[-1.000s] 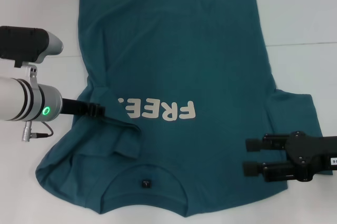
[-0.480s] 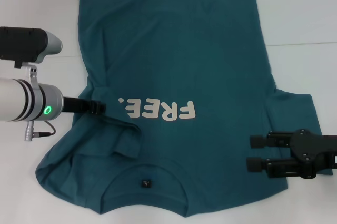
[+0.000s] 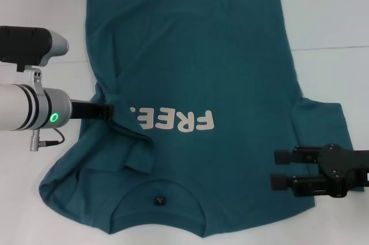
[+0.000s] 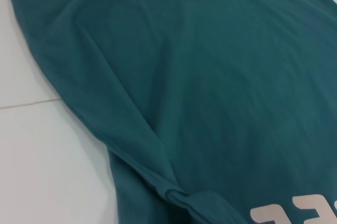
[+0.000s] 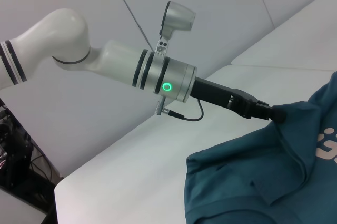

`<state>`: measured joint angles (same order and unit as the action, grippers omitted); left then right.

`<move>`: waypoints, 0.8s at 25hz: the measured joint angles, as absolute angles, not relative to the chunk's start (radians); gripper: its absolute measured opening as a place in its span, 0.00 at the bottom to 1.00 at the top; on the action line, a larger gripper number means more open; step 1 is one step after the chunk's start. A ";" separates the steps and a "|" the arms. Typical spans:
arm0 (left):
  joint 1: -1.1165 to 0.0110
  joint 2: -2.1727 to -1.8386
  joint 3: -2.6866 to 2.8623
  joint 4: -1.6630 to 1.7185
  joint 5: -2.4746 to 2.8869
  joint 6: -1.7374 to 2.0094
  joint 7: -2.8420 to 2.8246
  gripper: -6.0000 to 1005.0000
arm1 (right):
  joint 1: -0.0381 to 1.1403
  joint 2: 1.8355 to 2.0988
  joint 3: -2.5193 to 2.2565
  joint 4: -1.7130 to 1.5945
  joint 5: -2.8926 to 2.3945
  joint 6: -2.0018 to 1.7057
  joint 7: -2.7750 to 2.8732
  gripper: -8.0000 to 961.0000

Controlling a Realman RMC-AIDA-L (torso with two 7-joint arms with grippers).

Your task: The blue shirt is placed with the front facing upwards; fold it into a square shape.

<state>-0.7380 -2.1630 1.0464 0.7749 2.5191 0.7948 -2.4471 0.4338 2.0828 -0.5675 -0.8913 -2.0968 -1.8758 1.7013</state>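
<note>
The blue shirt [image 3: 202, 66] lies face up on the white table, collar and dark label [image 3: 159, 200] nearest me, white "FREE" lettering [image 3: 179, 121] on the chest. Its left sleeve is folded inward in a bunched ridge. My left gripper [image 3: 114, 112] is shut on that folded fabric at the shirt's left edge; the right wrist view shows the left gripper [image 5: 274, 112] pinching the cloth [image 5: 263, 182]. My right gripper [image 3: 278, 168] is open over the shirt's right shoulder, beside the right sleeve [image 3: 326, 121]. The left wrist view shows shirt fabric [image 4: 210, 76], part of the lettering and some of the white table.
The white table [image 3: 334, 14] surrounds the shirt, with a seam line [image 3: 328, 48] running across it on the right. The left arm's grey body [image 3: 29, 109] hangs over the table's left side.
My left gripper has shifted slightly farther and toward the shirt's middle, drawing the sleeve fold along. My right gripper has drifted a little to the right.
</note>
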 joint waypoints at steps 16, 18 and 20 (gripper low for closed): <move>-0.697 -2.108 0.966 0.949 2.523 0.952 -2.436 0.04 | 0.429 2.083 -0.562 -0.894 -2.095 -1.879 1.713 0.86; -0.697 -2.098 0.947 0.962 2.525 0.966 -2.434 0.04 | 0.430 2.083 -0.559 -0.894 -2.095 -1.879 1.713 0.86; -0.699 -2.087 0.940 0.960 2.526 0.966 -2.434 0.04 | 0.432 2.083 -0.558 -0.894 -2.095 -1.879 1.714 0.86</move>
<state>-0.6992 -2.0866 0.9403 0.9601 2.5256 0.9659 -2.4335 0.4319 2.0830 -0.5582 -0.8944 -2.0951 -1.8792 1.7143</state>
